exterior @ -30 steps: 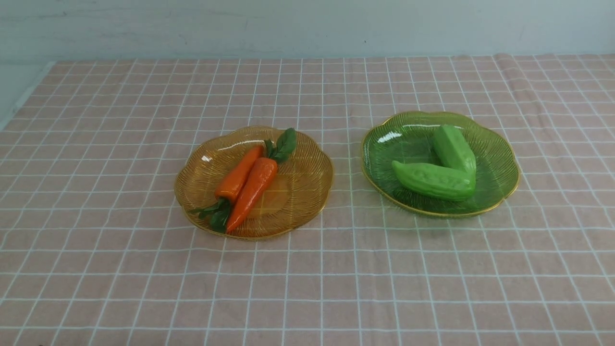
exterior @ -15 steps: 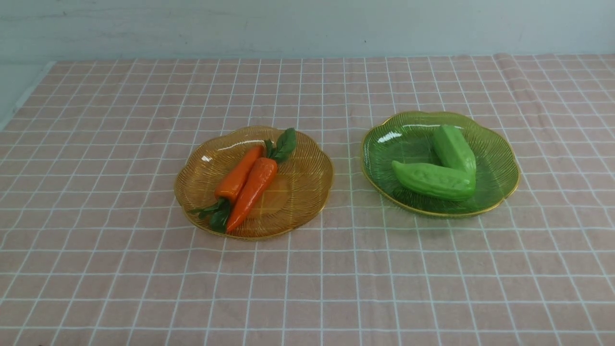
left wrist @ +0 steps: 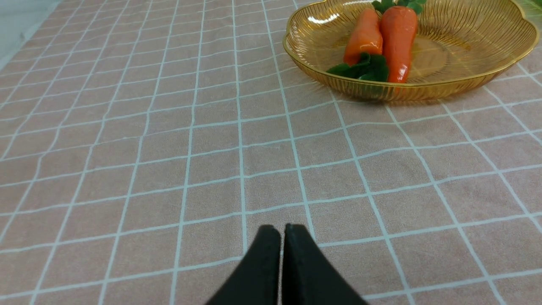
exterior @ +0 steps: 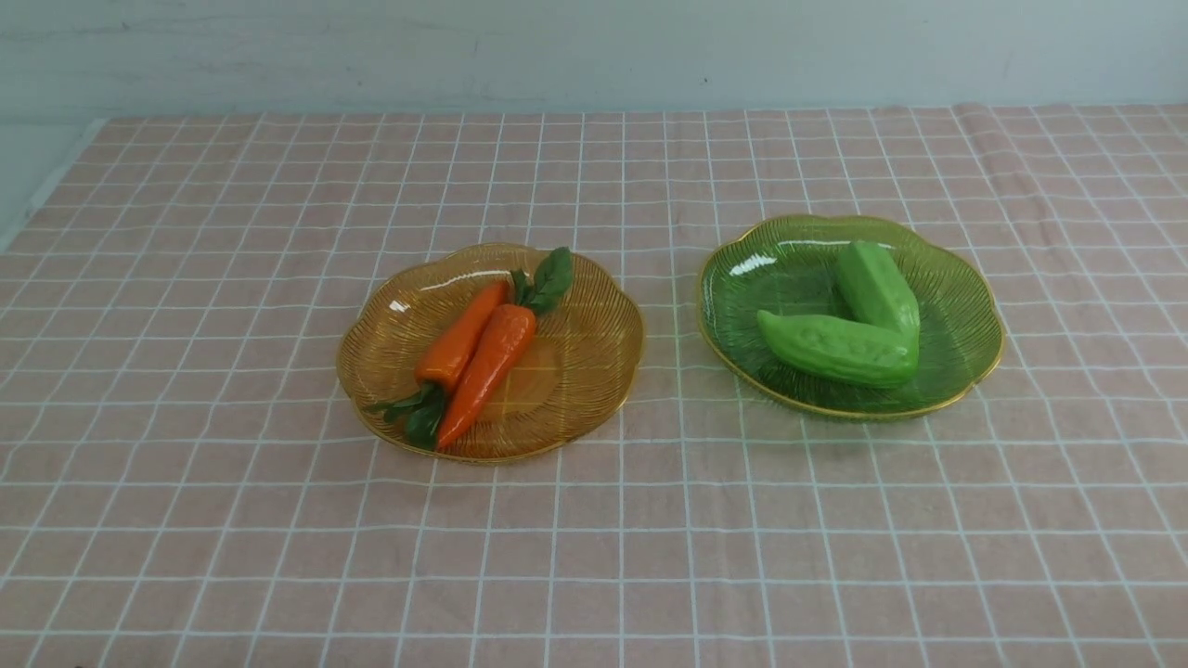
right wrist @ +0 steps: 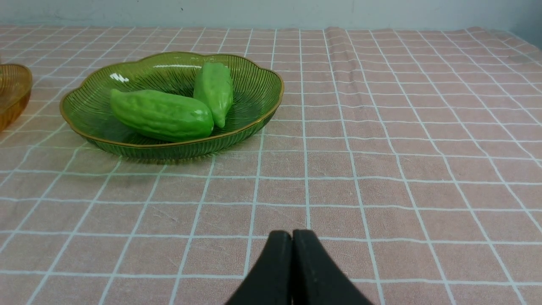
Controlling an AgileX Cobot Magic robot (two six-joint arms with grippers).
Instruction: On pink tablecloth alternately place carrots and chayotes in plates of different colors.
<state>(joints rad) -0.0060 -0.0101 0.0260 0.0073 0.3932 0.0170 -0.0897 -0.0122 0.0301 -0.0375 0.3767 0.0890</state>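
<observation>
Carrots (exterior: 473, 348), two of them, lie side by side and touching in the amber plate (exterior: 594, 362), their leafy tops pointing opposite ways: one to the far side, one to the near side. Chayotes (exterior: 858, 325), also two, rest in the green plate (exterior: 965, 357), their ends meeting on the right so they form a narrow V. The amber plate sits left of centre on the pink tablecloth (exterior: 186, 520) that covers the worktop; the green plate sits to its right, a little farther off, with a strip of bare cloth between them.

Nothing has changed over the last second: every piece lies exactly where it lay, and no arm shows in the front view. Since each kind of vegetable already fills its own plate, the sorting looks finished, with both arms apparently pulled back to rest.

The left pincer (left wrist: 282, 231) is clenched, its two dark tips pressed together, grasping nothing; it is over bare cloth on the near side of the amber plate, well apart from it. The right pincer (right wrist: 292, 237) is likewise clenched and empty, over bare cloth near the green plate, touching neither plate nor vegetable.
</observation>
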